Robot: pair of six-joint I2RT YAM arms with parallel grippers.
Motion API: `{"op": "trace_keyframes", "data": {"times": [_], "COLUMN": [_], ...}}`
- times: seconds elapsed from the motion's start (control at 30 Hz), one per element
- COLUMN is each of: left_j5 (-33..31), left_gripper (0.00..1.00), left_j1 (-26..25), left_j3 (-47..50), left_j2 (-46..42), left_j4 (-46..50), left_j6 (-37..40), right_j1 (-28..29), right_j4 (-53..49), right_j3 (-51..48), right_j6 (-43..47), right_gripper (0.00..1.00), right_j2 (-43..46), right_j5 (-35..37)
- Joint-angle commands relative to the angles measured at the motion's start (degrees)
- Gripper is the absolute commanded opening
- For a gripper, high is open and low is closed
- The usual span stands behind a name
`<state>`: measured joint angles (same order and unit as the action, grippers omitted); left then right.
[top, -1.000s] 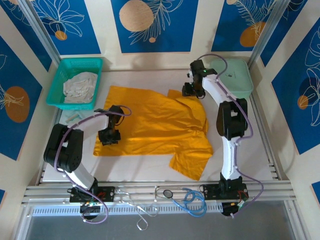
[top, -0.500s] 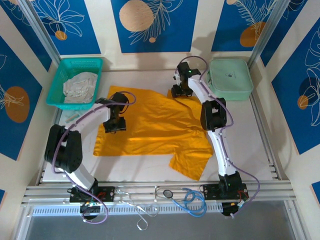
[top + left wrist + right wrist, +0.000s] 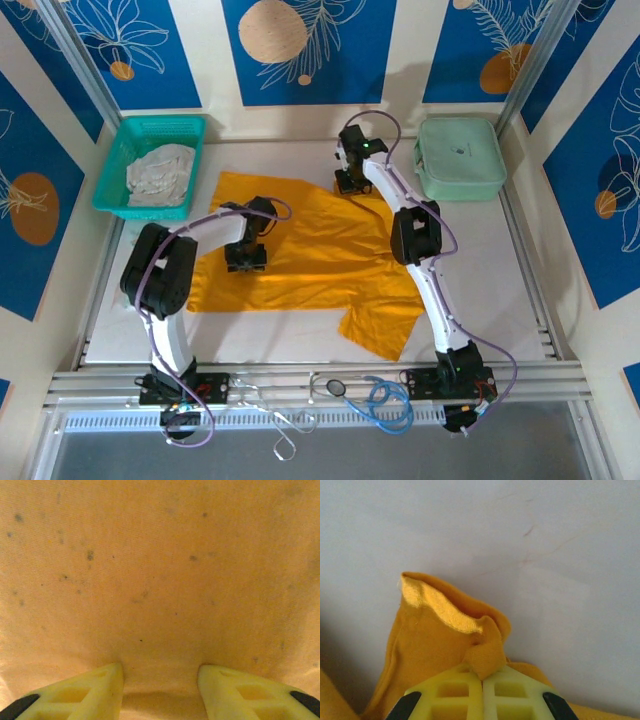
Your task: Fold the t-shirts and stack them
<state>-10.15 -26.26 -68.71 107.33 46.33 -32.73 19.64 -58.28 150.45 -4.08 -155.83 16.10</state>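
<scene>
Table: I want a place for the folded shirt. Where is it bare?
Bare: the table right of the right arm, in front of the mint case; also the near strip before the orange t-shirt. Crowded: the centre, shirt and arms; the teal basket far left.

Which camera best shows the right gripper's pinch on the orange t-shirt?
Right wrist view: the right gripper is shut on an edge fold of the orange t-shirt. Top view: at the shirt's far edge, too small for detail. The left wrist view shows flat cloth under the open left gripper.
</scene>
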Motion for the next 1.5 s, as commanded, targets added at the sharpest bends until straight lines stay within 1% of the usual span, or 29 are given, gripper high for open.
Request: {"op": "trace_keyframes", "data": {"times": [0.0,0.17,0.33,0.4,0.5,0.57,0.63,0.67,0.7,0.73,0.77,0.8,0.83,0.97,1.07,1.1,1.17,1.23,1.3,1.37,1.43,1.47], "left_j5": [0.8,0.7,0.3,0.3,0.3,0.2,0.1,0.0,0.0,0.0,0.0,0.1,0.3,0.2,-0.4,-0.8,-1.6,-2.8,-4.2,-6.2,-8.1,-8.9], "left_gripper": [0.46,0.46,0.45,0.45,0.45,0.45,0.45,0.45,0.45,0.46,0.46,0.46,0.46,0.46,0.46,0.49,0.59,0.76,0.87,0.9,0.88,0.86], "left_j1": [-0.6,-0.6,-0.6,-0.6,-0.6,-0.6,-0.6,-0.6,-0.6,-0.6,-0.6,-0.6,-0.6,-0.6,-0.6,-0.6,-0.6,-0.6,-0.6,-0.5,-0.2,0.0], "left_j3": [5.2,7.3,6.7,6.4,6.2,6.2,6.4,6.5,6.5,6.5,6.4,6.3,6.1,5.2,3.5,2.5,-0.1,-4.5,-9.7,-15.6,-23.2,-26.3], "left_j2": [3.0,3.1,4.4,4.9,5.6,5.8,5.9,5.9,5.9,6.0,5.9,6.0,6.0,5.3,3.9,3.2,1.6,0.0,-0.9,-0.7,1.1,2.1], "left_j4": [-0.5,-1.0,-1.0,-1.0,-1.2,-1.3,-1.5,-1.6,-1.7,-1.8,-1.7,-1.7,-1.7,-1.0,0.8,1.7,3.6,6.3,9.1,11.6,14.4,15.2], "left_j6": [-0.6,-1.1,-1.1,-1.2,-1.2,-1.2,-1.3,-1.2,-1.2,-1.2,-1.2,-1.1,-1.1,-0.7,-0.1,0.2,0.8,1.9,3.2,4.7,6.3,6.9], "right_j1": [-2.1,-5.9,-8.6,-9.0,-9.2,-9.2,-9.3,-9.2,-9.2,-9.0,-8.9,-8.6,-8.5,-7.8,-7.8,-7.8,-7.7,-7.8,-7.7,-7.8,-7.7,-7.7], "right_j4": [1.8,9.5,14.3,15.7,18.5,20.1,21.3,21.3,21.2,20.8,20.1,19.3,18.5,15.7,15.1,14.8,14.8,15.7,16.6,17.1,17.0,16.8], "right_j3": [2.9,2.9,2.9,3.0,2.9,3.5,4.1,4.4,4.5,4.5,4.4,4.4,4.2,2.2,-3.1,-5.7,-11.8,-19.9,-27.6,-34.5,-40.4,-42.4], "right_j6": [-3.7,-10.0,-13.8,-14.8,-14.8,-14.3,-12.7,-12.3,-11.7,-11.4,-11.3,-11.0,-10.7,-10.0,-10.8,-11.3,-12.7,-14.8,-17.0,-19.3,-21.6,-22.5], "right_gripper": [0.0,0.0,0.0,0.0,0.0,0.0,0.0,0.08,0.29,0.55,0.73,0.82,0.84,0.84,0.79,0.77,0.71,0.64,0.56,0.46,0.33,0.29], "right_j2": [0.6,5.5,7.7,8.0,8.1,7.9,7.4,7.1,6.8,6.5,6.2,6.0,5.9,7.6,11.8,13.8,17.9,22.9,27.5,31.3,34.4,35.3], "right_j5": [4.7,7.3,10.6,12.8,14.3,14.1,12.2,11.1,9.5,8.9,8.6,7.9,7.2,7.8,7.7,7.7,7.5,6.9,5.9,4.3,2.3,1.2]}}
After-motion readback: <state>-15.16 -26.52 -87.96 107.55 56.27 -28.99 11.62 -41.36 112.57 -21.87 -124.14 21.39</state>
